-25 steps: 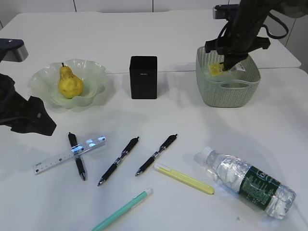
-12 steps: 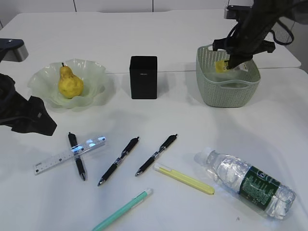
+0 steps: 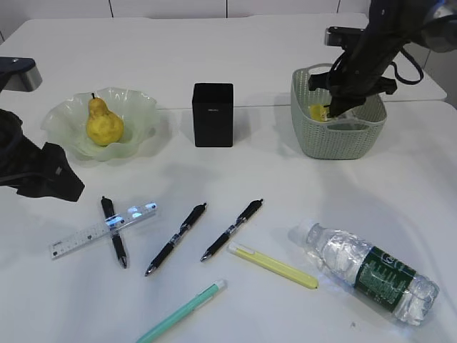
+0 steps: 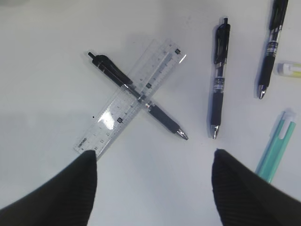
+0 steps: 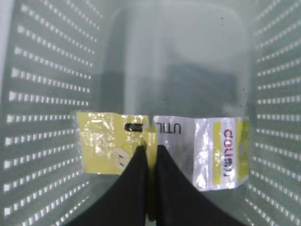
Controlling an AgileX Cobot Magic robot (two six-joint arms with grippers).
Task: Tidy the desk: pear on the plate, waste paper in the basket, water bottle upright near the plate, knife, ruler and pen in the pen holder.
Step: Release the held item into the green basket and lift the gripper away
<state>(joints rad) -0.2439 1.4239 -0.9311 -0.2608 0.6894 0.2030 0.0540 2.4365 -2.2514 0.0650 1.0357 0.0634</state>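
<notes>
My right gripper [image 5: 150, 148] hangs inside the sage-green basket [image 3: 335, 139], shut on the waste paper [image 5: 103, 141], a yellow and white wrapper [image 3: 316, 111]. The pear [image 3: 104, 123] sits in the wavy green plate [image 3: 143, 107]. My left gripper [image 4: 154, 152] stands open and empty above the desk, just short of the clear ruler [image 4: 129, 101], which is crossed by a black pen [image 4: 141, 96]. The water bottle [image 3: 368, 271] lies on its side at the front right. The yellow knife [image 3: 275, 266] lies left of it. The black pen holder [image 3: 213, 114] stands between plate and basket.
Two more black pens [image 3: 176, 238] [image 3: 232, 229] lie in the middle of the desk, and a mint-green pen [image 3: 182, 311] lies near the front edge. The basket's perforated walls [image 5: 47, 94] close in round my right gripper.
My right gripper has sunk lower into the basket with the wrapper, its arm shifting a little right. The left arm and the things on the desk have not moved.
</notes>
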